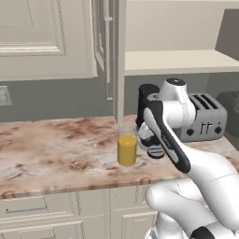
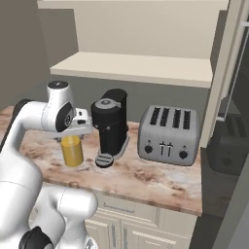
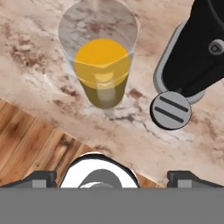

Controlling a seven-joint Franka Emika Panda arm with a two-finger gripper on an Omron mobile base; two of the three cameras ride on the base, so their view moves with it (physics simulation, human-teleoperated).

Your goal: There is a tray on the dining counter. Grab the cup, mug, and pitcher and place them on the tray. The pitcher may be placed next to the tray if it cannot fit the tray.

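The pitcher (image 3: 101, 70), clear glass with orange-yellow liquid, stands upright on a marbled worktop (image 1: 56, 149) over cream drawers, near its front edge. My gripper (image 3: 113, 177) hangs above it and points down, open wide, with nothing between the fingertips (image 3: 41, 177). In the right base view the hand (image 2: 80, 124) sits just over the pitcher (image 2: 73, 151), beside the coffee machine. From the left base view the pitcher (image 1: 127, 149) shows just left of my forearm. The tray, cup, mug and dining counter are out of view.
A black coffee machine (image 2: 111, 124) with a round drip plate (image 3: 170, 110) stands close to the pitcher's right. A silver four-slot toaster (image 2: 168, 133) sits further right. Wall cabinets and a shelf (image 1: 172, 60) hang above. Wood floor (image 3: 30, 135) lies below the worktop edge.
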